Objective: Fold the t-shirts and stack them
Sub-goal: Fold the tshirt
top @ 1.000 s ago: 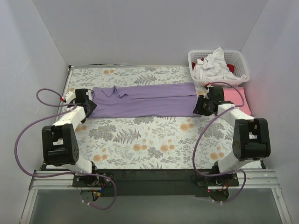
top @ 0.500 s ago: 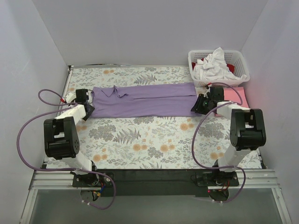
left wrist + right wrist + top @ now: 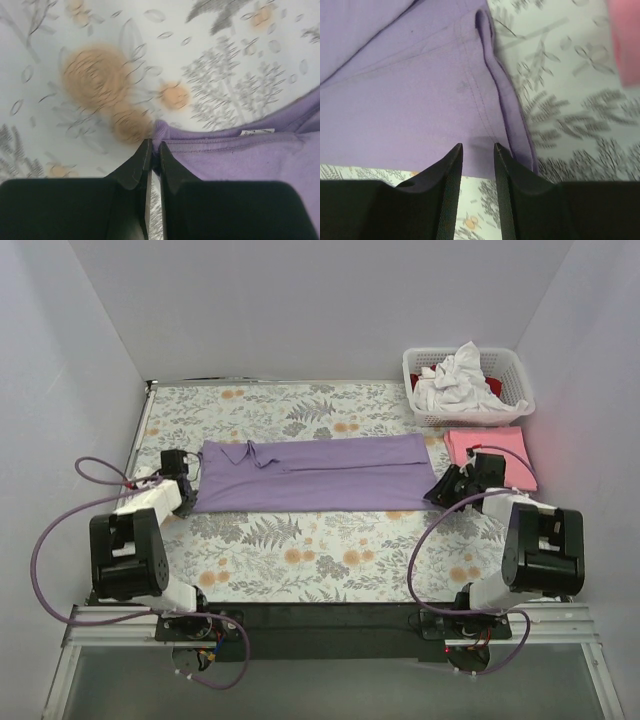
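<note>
A floral-patterned cloth (image 3: 330, 560) covers the table, with pale walls close at the back and on both sides. The left gripper (image 3: 152, 145) has its jaws clenched to a sliver on the left-end corner of the lavender tee (image 3: 310, 475), and the hem puckers right at the tips. The right gripper (image 3: 477, 148) sits over the near edge at the other end with its jaws a little apart. The fabric there lies flat in the gap rather than pinched up, so I judge that side released.

Between the two grippers the lavender tee lies as a long band across the middle of the table, collar toward the left. Just beyond the right gripper lies a folded pink tee (image 3: 490, 448), near the lavender one but not touching it. In the far right corner a white lattice basket (image 3: 516, 368) holds a crumpled white tee (image 3: 455, 380), with a red tee (image 3: 493, 387) showing beneath it.

The step in hand looks like dragging this band toward the front of the table. To do it well, the right jaws should close on every layer at the hem corner before any pull. Both arms should then travel together at the same height, so the band stays straight with no diagonal crease.

There is wide open cloth in front of the band and a narrower strip behind it. The right end is tight against the pink tee and the basket, and the left gripper works close to the table's left edge and wall.
</note>
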Robot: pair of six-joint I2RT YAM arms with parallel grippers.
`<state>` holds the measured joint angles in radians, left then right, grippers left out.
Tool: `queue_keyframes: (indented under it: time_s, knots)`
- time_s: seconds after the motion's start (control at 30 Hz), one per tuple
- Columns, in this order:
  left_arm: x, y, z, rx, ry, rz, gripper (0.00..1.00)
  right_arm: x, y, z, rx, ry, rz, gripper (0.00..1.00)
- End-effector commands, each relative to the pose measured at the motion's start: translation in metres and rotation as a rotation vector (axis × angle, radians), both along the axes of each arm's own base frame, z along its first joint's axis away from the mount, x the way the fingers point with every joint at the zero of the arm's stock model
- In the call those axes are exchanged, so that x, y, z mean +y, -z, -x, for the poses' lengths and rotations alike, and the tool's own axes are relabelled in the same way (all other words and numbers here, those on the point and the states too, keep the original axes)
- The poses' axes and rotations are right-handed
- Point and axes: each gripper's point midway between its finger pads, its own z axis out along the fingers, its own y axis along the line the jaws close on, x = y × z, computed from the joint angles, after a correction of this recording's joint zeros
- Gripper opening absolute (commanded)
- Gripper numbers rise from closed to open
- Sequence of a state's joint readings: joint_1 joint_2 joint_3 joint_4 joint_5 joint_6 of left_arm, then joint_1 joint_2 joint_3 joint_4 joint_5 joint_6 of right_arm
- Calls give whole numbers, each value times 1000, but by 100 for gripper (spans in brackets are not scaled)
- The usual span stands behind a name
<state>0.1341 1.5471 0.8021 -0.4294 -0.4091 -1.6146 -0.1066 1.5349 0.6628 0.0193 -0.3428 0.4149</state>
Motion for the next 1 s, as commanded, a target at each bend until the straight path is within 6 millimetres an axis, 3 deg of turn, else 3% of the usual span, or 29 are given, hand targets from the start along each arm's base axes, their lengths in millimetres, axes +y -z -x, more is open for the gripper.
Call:
queue_keyframes:
  time_s: [0.0, 0.13, 0.17, 0.23, 0.27, 0.43, 0.47, 0.53, 0.57, 0.63, 0.67, 0.7, 0.73, 0.83, 0.87, 0.9, 0.93, 0.97]
  knots:
    - [-2, 9, 74, 130, -98, 18, 0, -27, 31, 67, 202, 72, 90, 39]
    - [-14, 4, 97, 85, -99, 63, 12, -38, 27, 80, 184, 93, 113, 40]
    - [-15, 0, 96, 63, -97, 69, 24, -37, 26, 81, 182, 87, 114, 41]
    - [-17, -16, 89, -3, -52, 68, 35, -36, 16, 78, 135, 65, 115, 41]
    - [-16, -27, 84, -41, -32, 52, 46, -34, 6, 74, 95, 51, 116, 42]
    - [-13, -78, 61, -182, 52, -11, 61, -16, -32, 54, -55, -46, 147, 43]
    - [-15, -93, 52, -224, 75, -11, 62, -1, -45, 46, -105, -107, 165, 43]
    - [-30, -105, 40, -259, 134, 23, 62, 20, -57, 38, -147, -181, 191, 43]
    - [-35, -115, 31, -286, 161, 33, 62, 41, -62, 37, -174, -253, 206, 43]
    - [-54, -117, 16, -304, 233, 72, 59, 66, -81, 21, -255, -320, 208, 42]
    - [-67, -122, 8, -324, 278, 104, 58, 90, -88, 22, -294, -402, 200, 42]
    - [-75, -118, -2, -320, 305, 116, 56, 107, -101, 9, -350, -433, 194, 42]
    - [-97, -118, -9, -318, 373, 129, 51, 120, -107, 6, -376, -471, 193, 42]
    - [-126, -110, -32, -277, 469, 139, 48, 185, -124, 5, -477, -662, 190, 41]
    - [-128, -96, -38, -231, 473, 140, 48, 197, -113, 3, -458, -704, 199, 41]
    - [-130, -98, -46, -235, 476, 135, 48, 208, -114, 2, -482, -753, 219, 41]
    - [-131, -94, -50, -223, 477, 131, 48, 229, -128, 0, -527, -796, 214, 41]
    - [-131, -84, -54, -197, 478, 127, 47, 238, -118, -1, -515, -830, 226, 41]
